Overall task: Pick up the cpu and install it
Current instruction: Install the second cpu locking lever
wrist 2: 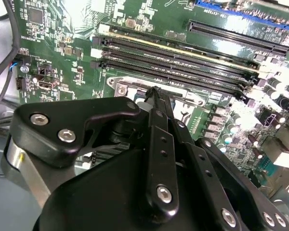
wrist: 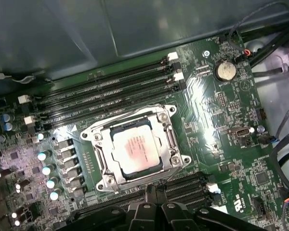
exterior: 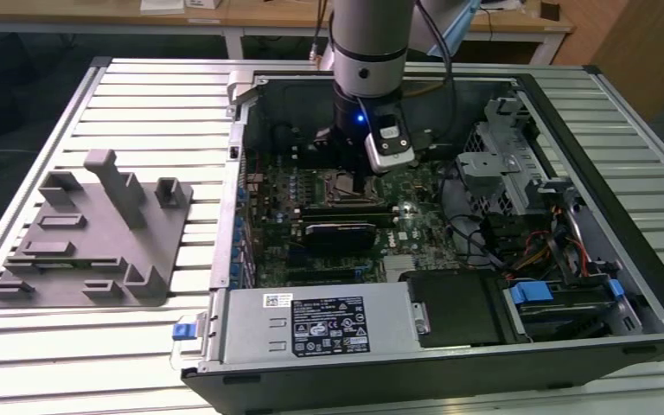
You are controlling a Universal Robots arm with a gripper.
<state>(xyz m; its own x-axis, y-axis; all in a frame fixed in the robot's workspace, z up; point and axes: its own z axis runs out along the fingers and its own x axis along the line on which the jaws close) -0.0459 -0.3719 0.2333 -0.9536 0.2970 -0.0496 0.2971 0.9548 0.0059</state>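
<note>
The open computer case [exterior: 448,259] lies on the slatted table [exterior: 136,95], and the grey fixture [exterior: 90,242] with upright posts stands well apart from it, toward the exterior view's left. Inside the case the green motherboard [wrist: 221,110] fills the floor, and the robot arm [exterior: 369,43] reaches down into the case over the socket area.

In the first wrist view the cpu [wrist: 136,152] is already lying flat inside the metal socket frame [wrist: 171,115], between the two groups of memory slots [wrist: 106,94]. Its pale silver top faces up. It is nearly square, so I cannot name a long axis; its edges look parallel to the frame, which sits parallel to the slots.

The gripper [wrist 2: 156,96] hangs just above the board beside the socket. Its fingers [wrist 2: 159,144] look pressed together, with nothing between them.

In my judgement the placing is mostly done and the seating is the step in hand. To do it well, the chip must rest level in the socket, with no corner raised on the frame, and any push should go straight down and gently, because the contacts below bend easily.
</note>
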